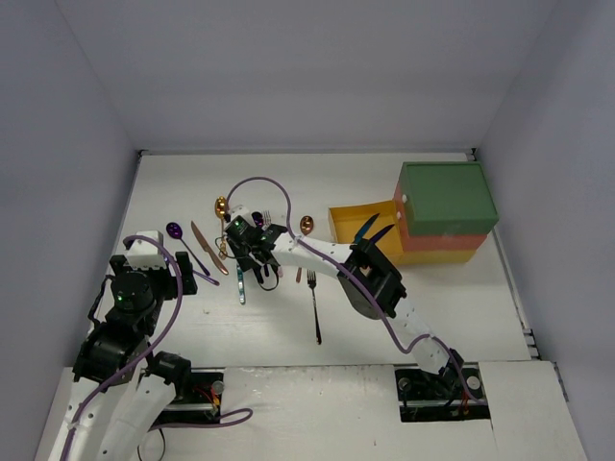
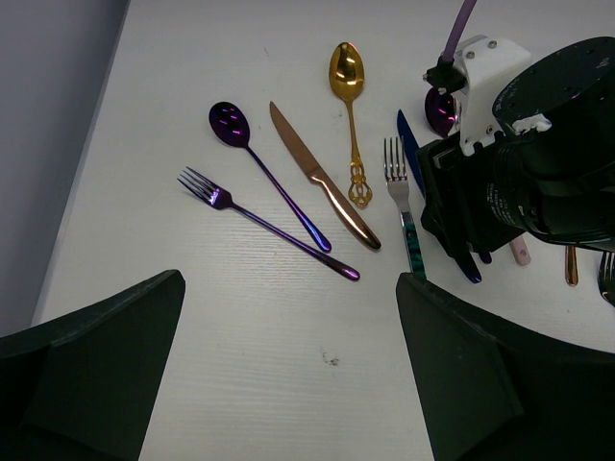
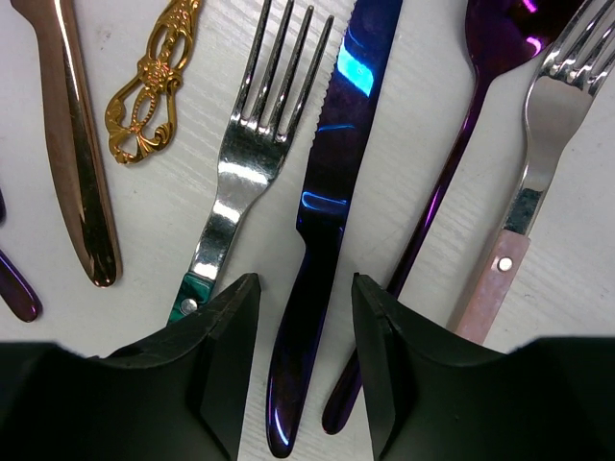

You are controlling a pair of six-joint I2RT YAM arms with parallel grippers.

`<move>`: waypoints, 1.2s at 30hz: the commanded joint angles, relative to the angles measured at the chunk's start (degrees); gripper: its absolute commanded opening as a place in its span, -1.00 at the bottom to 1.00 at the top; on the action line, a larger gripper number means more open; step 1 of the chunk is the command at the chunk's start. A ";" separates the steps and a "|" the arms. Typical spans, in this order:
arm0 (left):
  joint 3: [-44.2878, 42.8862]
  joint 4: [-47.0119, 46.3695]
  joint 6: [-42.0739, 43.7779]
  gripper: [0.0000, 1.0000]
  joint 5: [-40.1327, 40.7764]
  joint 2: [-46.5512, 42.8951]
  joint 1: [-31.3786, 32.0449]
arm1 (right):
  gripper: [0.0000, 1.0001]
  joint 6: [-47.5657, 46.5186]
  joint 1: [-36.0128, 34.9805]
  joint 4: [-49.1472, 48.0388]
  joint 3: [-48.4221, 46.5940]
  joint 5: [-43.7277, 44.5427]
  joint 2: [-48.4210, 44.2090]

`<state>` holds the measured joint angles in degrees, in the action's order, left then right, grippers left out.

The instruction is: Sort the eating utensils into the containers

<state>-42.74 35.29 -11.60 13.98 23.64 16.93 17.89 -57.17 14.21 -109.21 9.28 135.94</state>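
top view: right gripper (image 1: 252, 259) hangs low over the utensils (image 1: 207, 248) mid-table; containers (image 1: 447, 197) sit well to its right.

left wrist view: left gripper (image 2: 290, 280) gapes empty, short of the knife.

right wrist view: dark blue knife (image 3: 322, 240) runs lengthwise between the part-open fingers (image 3: 226, 375), its handle not yet pinched.

On white table (image 2: 240, 403), left to right: purple fork (image 2: 259, 223), purple spoon (image 2: 274, 182), copper knife (image 2: 317, 178), gold spoon (image 2: 351, 115), teal-handled silver fork (image 2: 404, 206). All flat, close together, handles toward camera. Dark blue knife (image 2: 407, 139) just beside silver fork, largely hidden beneath right gripper (image 2: 466, 252). Left gripper (image 2: 288, 283) spread wide, fingers (image 2: 96, 365) at bottom corners, empty.
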 commanded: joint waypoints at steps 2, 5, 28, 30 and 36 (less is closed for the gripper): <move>-1.25 -3.12 -0.53 0.81 0.05 1.58 0.12 | -0.27 0.14 -0.31 -0.50 -2.23 2.14 1.04; -1.20 -3.16 -0.53 0.81 0.13 1.58 0.12 | -0.36 0.52 -0.10 -0.50 -2.19 2.01 1.47; -1.20 -3.14 -0.56 0.81 0.17 1.58 0.12 | -1.00 2.07 1.12 -1.65 0.84 7.10 -12.00; -1.20 -3.19 -0.60 0.81 0.17 1.58 0.14 | -1.00 2.55 1.24 -1.97 2.29 8.84 -14.72; -1.20 -3.21 -0.53 0.81 0.06 1.76 0.21 | -1.00 6.89 2.52 -2.46 8.45 15.17 -23.87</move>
<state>-42.74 35.29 -11.60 13.97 23.94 16.93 20.83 -56.10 14.32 -103.00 16.43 123.31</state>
